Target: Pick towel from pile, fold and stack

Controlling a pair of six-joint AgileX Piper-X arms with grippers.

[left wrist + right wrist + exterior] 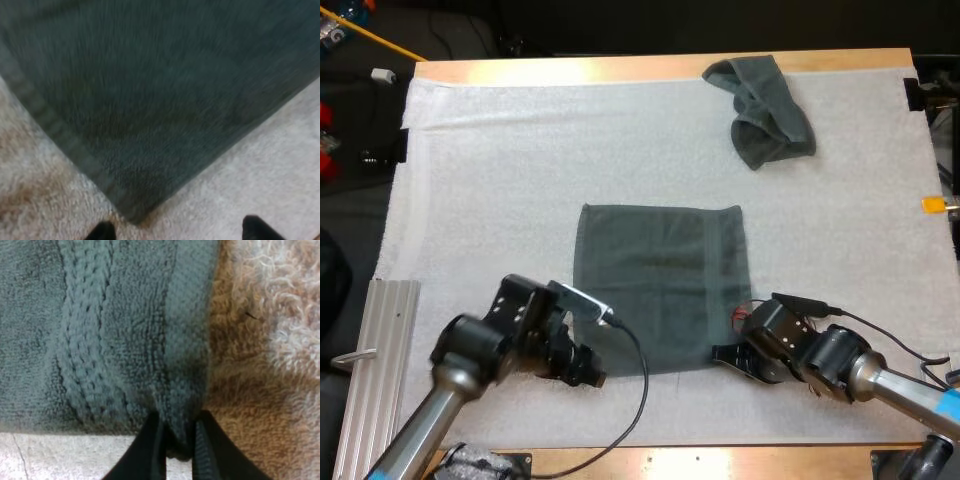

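A dark grey-green towel (660,285) lies flat in the middle of the white mat (500,180). My left gripper (590,376) sits just off the towel's near left corner. In the left wrist view that towel (160,90) ends in a corner between my left gripper's (179,229) fingers (102,232), which stand apart and clear of the cloth. My right gripper (725,356) is at the near right corner. Up close, my right gripper (178,447) pinches the hem of the towel (115,330) from both sides. A second, crumpled towel (765,110) lies at the mat's far right.
A ribbed metal rail (375,370) lies along the mat's near left side. The wooden table edge (620,68) runs along the far side. Bare mat spreads to the left of and beyond the flat towel.
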